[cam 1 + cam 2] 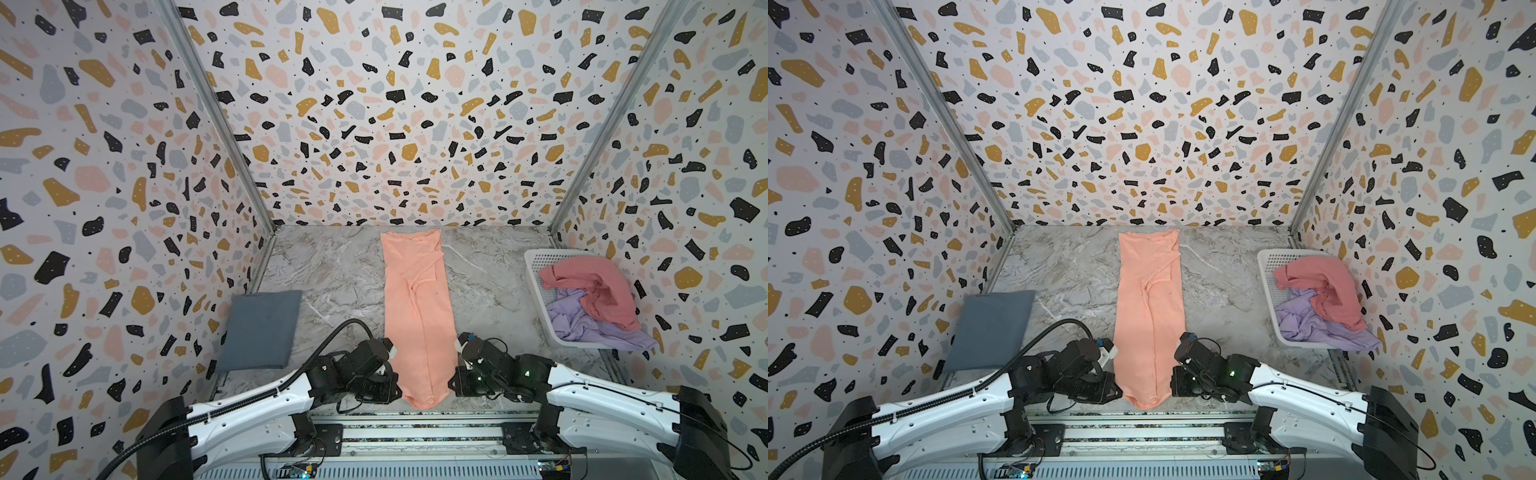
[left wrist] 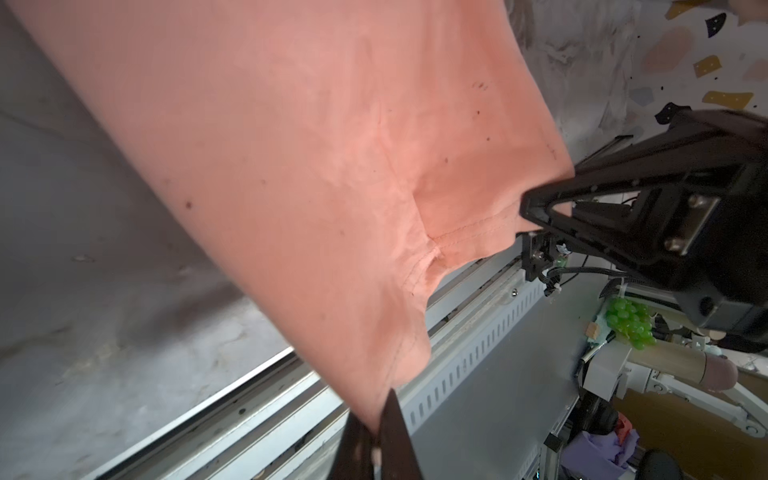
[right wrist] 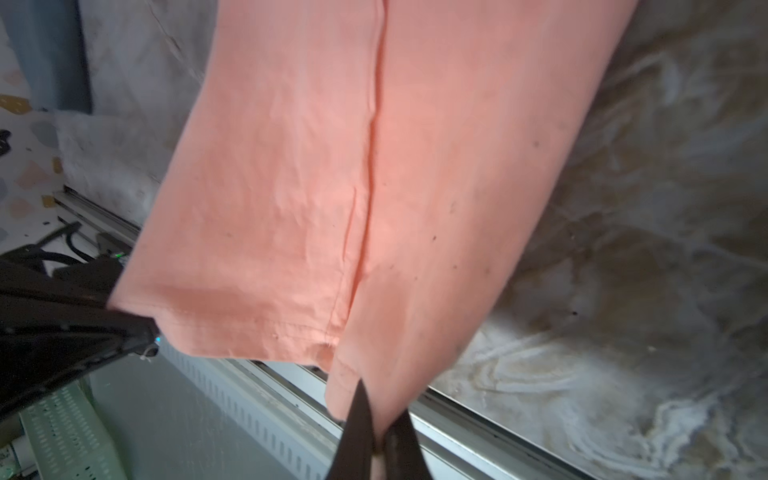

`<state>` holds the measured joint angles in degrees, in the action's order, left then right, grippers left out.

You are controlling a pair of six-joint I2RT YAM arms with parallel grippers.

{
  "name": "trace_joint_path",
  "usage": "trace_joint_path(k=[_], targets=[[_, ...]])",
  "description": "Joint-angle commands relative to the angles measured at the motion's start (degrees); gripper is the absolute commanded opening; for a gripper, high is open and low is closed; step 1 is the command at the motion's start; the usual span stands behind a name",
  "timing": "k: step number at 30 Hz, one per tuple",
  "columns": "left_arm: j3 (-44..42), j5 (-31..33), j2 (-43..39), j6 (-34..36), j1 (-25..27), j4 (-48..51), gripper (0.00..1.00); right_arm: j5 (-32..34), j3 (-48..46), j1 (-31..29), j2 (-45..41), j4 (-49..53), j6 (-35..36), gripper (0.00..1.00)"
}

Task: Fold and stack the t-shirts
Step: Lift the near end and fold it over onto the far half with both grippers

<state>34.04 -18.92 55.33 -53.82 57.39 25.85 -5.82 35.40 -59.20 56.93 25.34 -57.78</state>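
left gripper (image 2: pixel 379 419) and right gripper (image 3: pixel 376 434) hold fingers clamped on the near hem of the peach-orange cotton t-shirt (image 1: pixel 417 307), a long strip on the marble surface (image 1: pixel 332 270). slate-grey folded t-shirt (image 1: pixel 262 328) looks done; dusty-rose t-shirt (image 1: pixel 598 286) and lavender t-shirt (image 1: pixel 582 328) wait in the white perforated plastic basket (image 1: pixel 536 266).

lavender tee (image 1: pixel 582 328) half covered, arm bases (image 1: pixel 164 436) cropped

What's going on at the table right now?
Both arms are working on the peach-orange t-shirt, which lies as a long narrow strip down the middle of the table. The left gripper and the right gripper are each shut on a corner of its near hem. A folded slate-grey t-shirt sits at the left. The dusty-rose t-shirt and the lavender t-shirt lie crumpled in the white basket.
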Motion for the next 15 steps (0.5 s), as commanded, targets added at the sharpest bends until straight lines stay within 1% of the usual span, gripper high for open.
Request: trace_joint_path(k=[1, 3, 6, 10, 13, 15], targets=[[6.6, 0.3, 4.7, 8.3, -4.6, 3.0, 0.0, 4.1, 6.5, 5.4, 2.7, 0.5, 4.9, 0.0], [10.0, -1.7, 8.9, 12.8, -9.1, 3.7, 0.0, 3.0, 9.5, 9.3, 6.3, -0.6, 9.1, 0.0], [15.7, -1.4, 15.0, 18.9, -15.8, 3.9, 0.0, 1.1, 14.1, 15.8, 12.6, -1.7, 15.8, 0.0], [25.5, -3.2, 25.5, 25.6, -24.7, 5.0, 0.0, -6.3, 20.3, 25.6, 22.2, -6.5, 22.7, 0.0], [33.4, -4.1, 33.9, 31.0, -29.4, 6.0, 0.0, -9.1, 27.8, 30.1, 31.2, -7.0, 27.1, 0.0], [38.1, -5.3, 39.2, 32.9, -32.4, 6.1, 0.0, -10.4, 32.6, 32.5, 36.5, -7.0, 29.4, 0.0]])
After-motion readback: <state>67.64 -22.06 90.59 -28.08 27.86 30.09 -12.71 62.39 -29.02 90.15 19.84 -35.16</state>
